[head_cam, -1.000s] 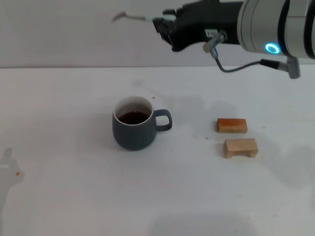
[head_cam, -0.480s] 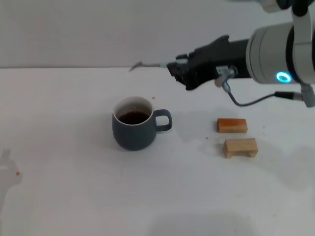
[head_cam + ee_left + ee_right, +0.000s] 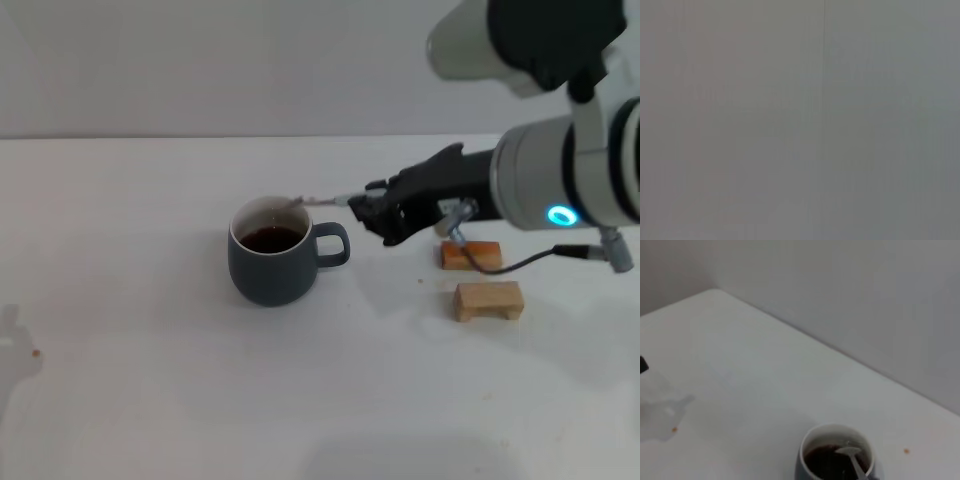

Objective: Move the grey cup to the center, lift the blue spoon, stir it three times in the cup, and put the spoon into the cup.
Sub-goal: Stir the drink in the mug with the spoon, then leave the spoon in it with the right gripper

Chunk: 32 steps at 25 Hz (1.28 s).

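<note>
The grey cup (image 3: 270, 265) stands near the middle of the white table, handle toward the right, with dark brown liquid inside. My right gripper (image 3: 364, 206) is just right of the cup's handle and is shut on the pale handle of the blue spoon (image 3: 320, 200). The spoon slants down toward the cup, and its metal bowl reaches over the cup's far right rim. In the right wrist view the cup (image 3: 812, 440) shows from above, with the spoon's bowl (image 3: 849, 452) just above or at the liquid. The left gripper is out of view.
Two wooden blocks lie to the right of the cup: an orange-brown one (image 3: 470, 255) and a pale one (image 3: 489, 300) in front of it, the orange-brown one partly behind my right arm's cable. The left wrist view shows only a plain grey surface.
My right gripper has come down and forward with the spoon, from high over the table's back edge to somewhat above cup height. The spoon's bowl now reaches over the cup's rim. The cup has not moved.
</note>
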{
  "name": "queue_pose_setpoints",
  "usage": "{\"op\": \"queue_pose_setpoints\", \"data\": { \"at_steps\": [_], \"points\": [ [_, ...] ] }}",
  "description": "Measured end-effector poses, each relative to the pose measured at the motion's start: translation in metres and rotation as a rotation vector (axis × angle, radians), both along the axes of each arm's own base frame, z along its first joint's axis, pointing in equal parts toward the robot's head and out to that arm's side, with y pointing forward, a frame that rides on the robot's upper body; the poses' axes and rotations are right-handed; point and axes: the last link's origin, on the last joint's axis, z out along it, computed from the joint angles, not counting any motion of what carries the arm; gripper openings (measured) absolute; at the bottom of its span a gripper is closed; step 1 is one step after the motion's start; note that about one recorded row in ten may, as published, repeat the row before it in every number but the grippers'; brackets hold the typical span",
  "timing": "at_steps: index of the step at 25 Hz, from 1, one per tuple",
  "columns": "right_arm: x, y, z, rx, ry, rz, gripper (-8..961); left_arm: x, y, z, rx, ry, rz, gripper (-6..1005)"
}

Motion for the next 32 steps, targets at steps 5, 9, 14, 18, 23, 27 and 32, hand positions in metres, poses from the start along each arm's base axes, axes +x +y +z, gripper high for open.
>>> {"op": "queue_pose_setpoints", "data": {
  "at_steps": [5,9,14,18,23,27,32],
  "points": [
    [0.004,0.001,-0.013,-0.028,-0.013,-0.007,163,0.0,0.0,0.0,0.0,-0.002,-0.001,-2],
    [0.006,0.004,-0.016,-0.027,-0.01,-0.012,162,0.0,0.0,0.0,0.0,0.0,0.0,-2],
    [0.008,0.01,-0.025,-0.046,-0.001,-0.024,162,0.0,0.0,0.0,0.0,0.001,0.0,-2],
    [0.009,0.013,-0.033,-0.067,0.006,-0.031,162,0.0,0.0,0.0,0.0,0.002,0.001,-2],
    [0.01,0.015,-0.041,-0.075,0.004,-0.029,162,-0.001,-0.001,0.0,-0.001,0.002,0.004,-2],
    [0.011,0.018,-0.045,-0.072,0.005,-0.029,162,-0.001,-0.002,0.0,-0.001,0.002,0.006,-2],
    [0.014,0.022,-0.052,-0.072,0.002,-0.03,162,-0.002,-0.003,0.0,0.0,0.001,0.007,-2]
  ]
}}
